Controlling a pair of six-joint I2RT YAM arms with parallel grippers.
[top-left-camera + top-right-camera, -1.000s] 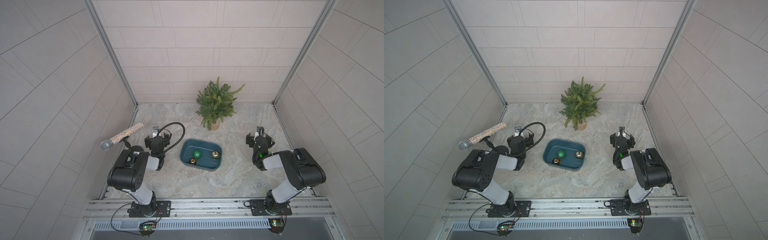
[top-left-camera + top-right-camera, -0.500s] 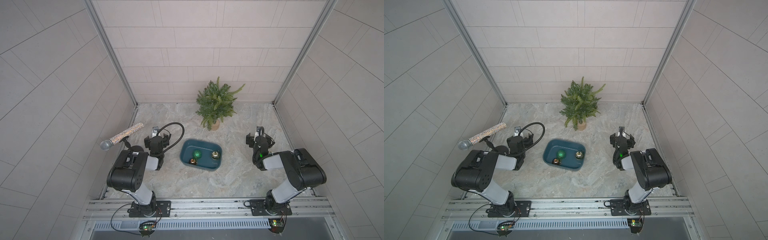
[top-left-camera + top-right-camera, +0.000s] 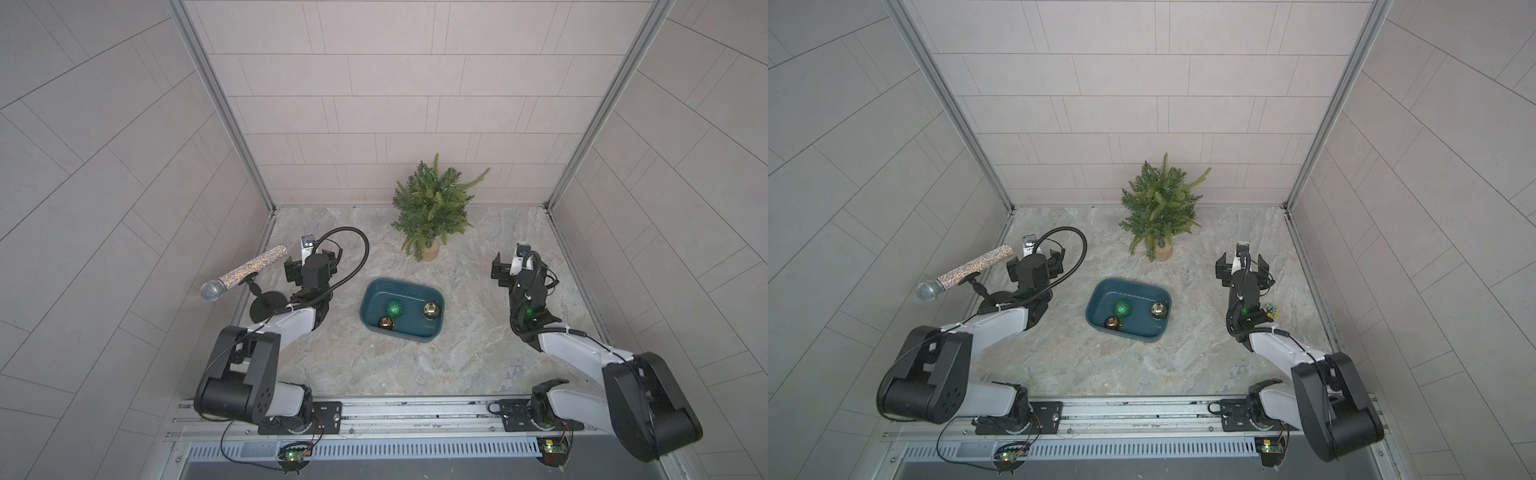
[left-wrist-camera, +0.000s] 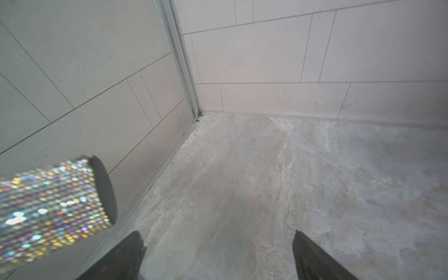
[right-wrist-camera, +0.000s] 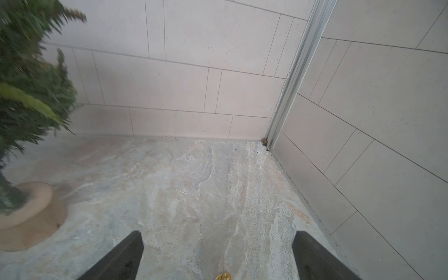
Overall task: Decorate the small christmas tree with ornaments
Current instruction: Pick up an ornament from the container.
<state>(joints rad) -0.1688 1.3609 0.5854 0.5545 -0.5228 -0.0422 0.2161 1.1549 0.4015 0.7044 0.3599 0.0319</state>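
A: Tool state, both arms?

B: The left gripper (image 4: 218,242) has its jaws spread wide with only bare marble floor between them. The right gripper (image 5: 217,236) is the same, wide apart and empty.

A: Task items?

B: The small christmas tree (image 3: 432,208) stands upright on its tan base near the back wall, with no bauble on any branch I can see. All three baubles lie in the teal bin (image 3: 405,336) at mid-floor, between the arms and nearer than the tree. They are the green ornament (image 3: 394,308), the pale gold ornament (image 3: 431,310) and the copper ornament (image 3: 386,323). Green and copper sit close together, and I cannot tell whether they touch. The gold one lies apart.

A: Why this layout?

B: My judgement is that the bin keeps the round pieces from rolling and puts them within either arm's reach. Wide jaws suit a ball. Nothing is hung, so the task is unstarted.

A: Hazards?

B: The glitter microphone (image 3: 249,270) on its stand is just beside the left gripper. A small gold piece (image 5: 223,276) lies on the floor below the right gripper, and too little of it shows to name.
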